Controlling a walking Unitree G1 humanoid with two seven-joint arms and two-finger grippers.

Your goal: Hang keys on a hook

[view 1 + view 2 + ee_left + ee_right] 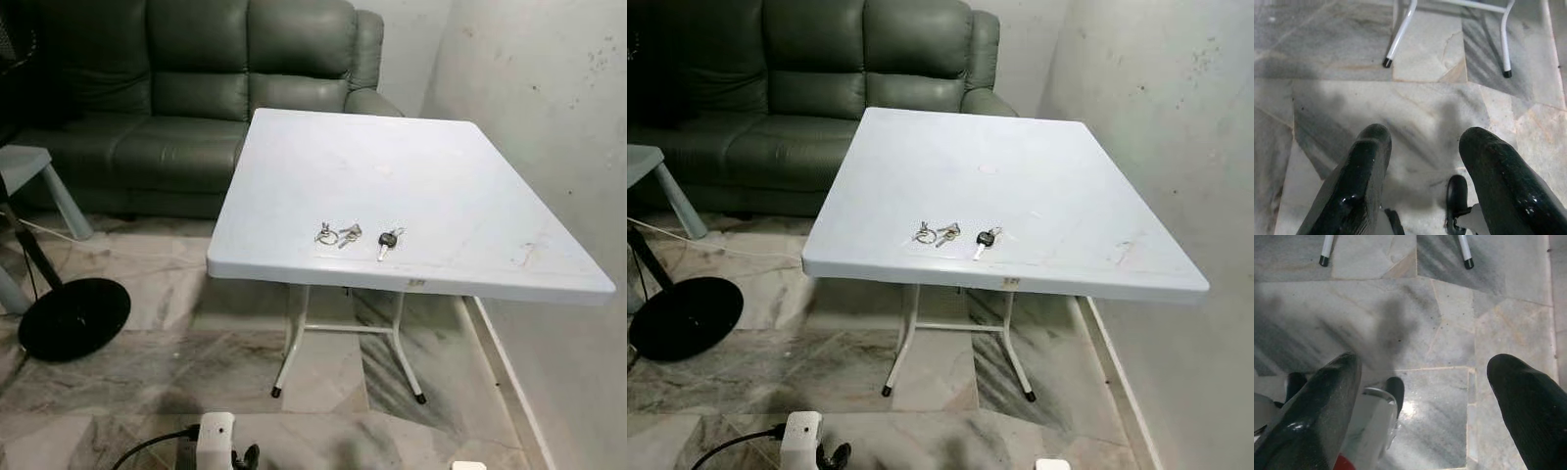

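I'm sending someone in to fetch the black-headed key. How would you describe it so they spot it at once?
Find the white square table in front of the green sofa, against the wall. Near its front edge lies a short row of keys; the black-headed key is at the row's right end, nearest the wall. The silver keys and ring to its left have no black on them.

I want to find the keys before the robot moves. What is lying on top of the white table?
On the white table, near its front edge, lie two sets of keys: a silver bunch on a ring and a black-headed key. No hook is visible there.
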